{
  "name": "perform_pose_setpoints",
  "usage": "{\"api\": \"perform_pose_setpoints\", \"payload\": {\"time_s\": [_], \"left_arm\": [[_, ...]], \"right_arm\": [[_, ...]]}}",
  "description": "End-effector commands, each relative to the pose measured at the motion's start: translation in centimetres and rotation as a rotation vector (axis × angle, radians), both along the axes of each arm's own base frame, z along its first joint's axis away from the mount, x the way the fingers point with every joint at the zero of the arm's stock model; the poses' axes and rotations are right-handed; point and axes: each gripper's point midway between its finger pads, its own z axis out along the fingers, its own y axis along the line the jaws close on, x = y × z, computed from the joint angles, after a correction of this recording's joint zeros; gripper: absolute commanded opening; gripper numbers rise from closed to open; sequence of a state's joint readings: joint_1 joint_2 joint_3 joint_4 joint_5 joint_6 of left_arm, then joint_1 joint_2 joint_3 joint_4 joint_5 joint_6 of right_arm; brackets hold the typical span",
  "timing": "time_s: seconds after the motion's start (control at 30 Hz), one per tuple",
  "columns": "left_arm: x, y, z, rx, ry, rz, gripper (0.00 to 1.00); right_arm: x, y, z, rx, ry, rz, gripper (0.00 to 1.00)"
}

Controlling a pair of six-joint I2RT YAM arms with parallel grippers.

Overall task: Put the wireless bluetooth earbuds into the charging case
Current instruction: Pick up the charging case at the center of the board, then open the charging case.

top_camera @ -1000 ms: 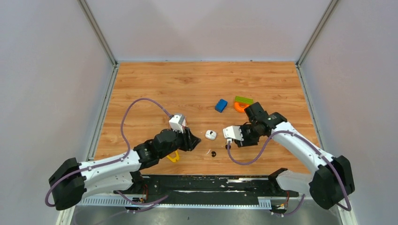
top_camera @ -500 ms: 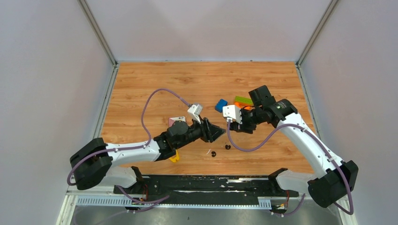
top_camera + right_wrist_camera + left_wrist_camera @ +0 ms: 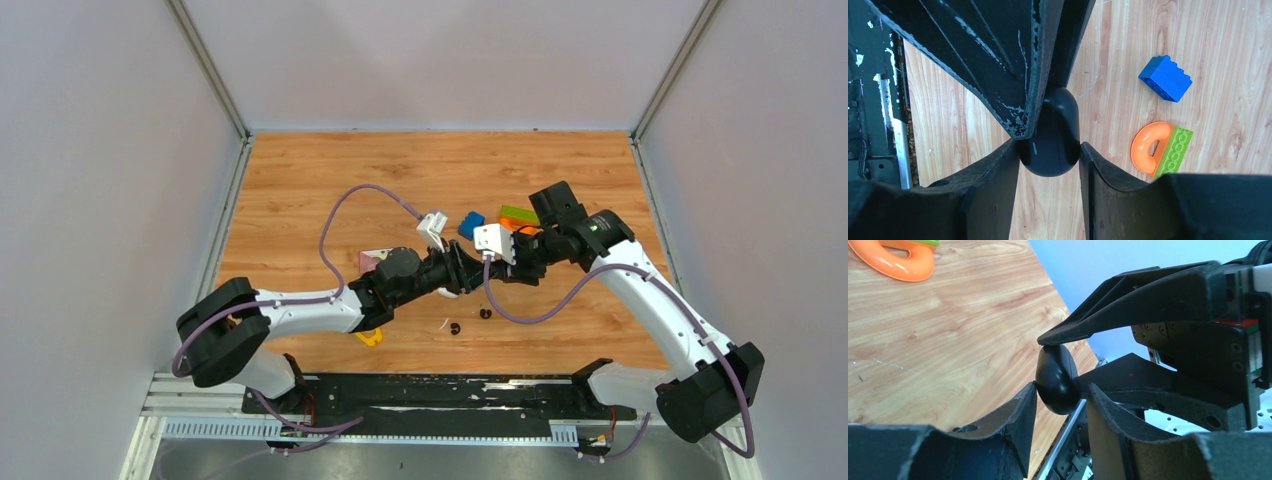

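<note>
Charging case (image 3: 1050, 140) off table (image 3: 300, 200), mid-field, pinched betw. L gripper (image 3: 1060, 390) coming from left and R gripper (image 3: 1048, 146) from right. On table just before them: earbud (image 3: 455, 328); 2nd earbud (image 3: 485, 313) to its right, apart. Behind grippers: brick (image 3: 1165, 77); to its right, arch (image 3: 1150, 145) touching plate (image 3: 1173, 150), arch on near side.
</note>
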State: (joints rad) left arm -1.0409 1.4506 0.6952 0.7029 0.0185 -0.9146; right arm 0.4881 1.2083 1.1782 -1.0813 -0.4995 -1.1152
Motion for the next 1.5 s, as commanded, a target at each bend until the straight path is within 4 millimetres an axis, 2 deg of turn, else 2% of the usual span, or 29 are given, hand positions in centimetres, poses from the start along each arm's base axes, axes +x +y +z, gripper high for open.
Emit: {"api": "perform_pose_setpoints", "payload": {"time_s": [0.0,0.1,0.23,0.47,0.53,0.67,0.8,0.97,1.03,1.1,1.23,1.37,1.47], "left_arm": [[-0.2,-1.0,1.8,-0.065,0.025,-0.022,0.46],[-0.3,-1.2,1.4,-0.070,0.046,-0.029,0.43],[-0.3,-1.4,1.0,-0.071,0.068,-0.028,0.46],[-0.1,-1.7,1.5,-0.089,0.065,-0.026,0.45],[0.0,-1.8,1.6,-0.090,0.062,-0.030,0.40],[-0.3,-1.9,1.4,-0.095,0.053,-0.047,0.22],[-0.9,-1.0,1.1,-0.104,0.006,-0.059,0.09],[-3.2,0.6,-0.1,-0.079,-0.191,-0.154,0.06],[-4.5,1.6,-0.2,-0.084,-0.302,-0.200,0.06],[-5.3,2.9,-0.1,-0.097,-0.403,-0.205,0.05],[-6.6,4.8,0.5,-0.085,-0.577,-0.226,0.05],[-7.2,5.8,0.8,-0.031,-0.686,-0.240,0.03],[-7.4,6.3,1.5,-0.015,-0.729,-0.239,0.02]], "right_arm": [[0.3,0.9,2.5,0.060,-0.045,0.013,0.31],[0.3,0.9,2.6,0.062,-0.048,0.014,0.31],[0.1,0.9,2.6,0.062,-0.045,0.021,0.31],[-0.4,0.9,2.4,0.063,-0.033,0.033,0.31],[-0.4,0.9,2.4,0.065,-0.032,0.035,0.32],[-0.4,0.9,2.4,0.070,-0.034,0.032,0.35],[-0.7,1.2,2.5,0.089,-0.012,0.039,0.49],[0.5,2.1,5.6,0.249,0.102,-0.026,0.65],[-0.1,2.9,7.3,0.324,0.224,-0.004,0.66],[-1.3,3.8,8.0,0.368,0.364,0.040,0.66],[-2.5,4.6,8.0,0.398,0.557,0.058,0.61],[-3.9,5.0,7.9,0.420,0.598,0.059,0.60],[-4.9,5.6,7.2,0.397,0.565,0.055,0.59]]}}
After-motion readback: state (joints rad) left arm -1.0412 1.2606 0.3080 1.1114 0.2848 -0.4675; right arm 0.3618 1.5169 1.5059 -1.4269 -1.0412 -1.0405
